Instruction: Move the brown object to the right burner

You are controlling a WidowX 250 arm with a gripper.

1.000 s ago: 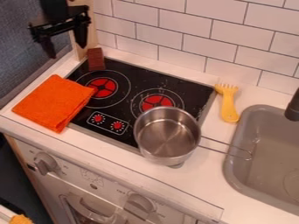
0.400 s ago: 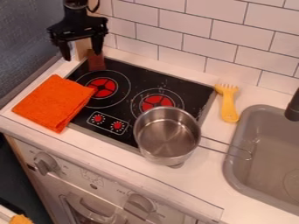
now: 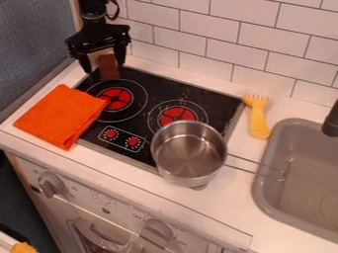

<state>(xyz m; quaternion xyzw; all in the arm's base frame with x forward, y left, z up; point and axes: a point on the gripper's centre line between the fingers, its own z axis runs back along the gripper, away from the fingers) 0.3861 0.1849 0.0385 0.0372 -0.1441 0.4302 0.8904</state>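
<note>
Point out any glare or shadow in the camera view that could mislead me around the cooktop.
Camera view: soft highlights inside the steel saucepan; pale specks on the black cooktop, whether glints or marks I can't tell; the black pincer shows little surface detail, being so dark; deep shade at lower left, beside the oven front; no strong glare on the brown block.

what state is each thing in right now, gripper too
Gripper: open, at the brown block
Brown block: at the stove's back left, not on the right burner
Cloth: folded, lying flat
Pot: upright, no lid
Yellow fork: lying down
</note>
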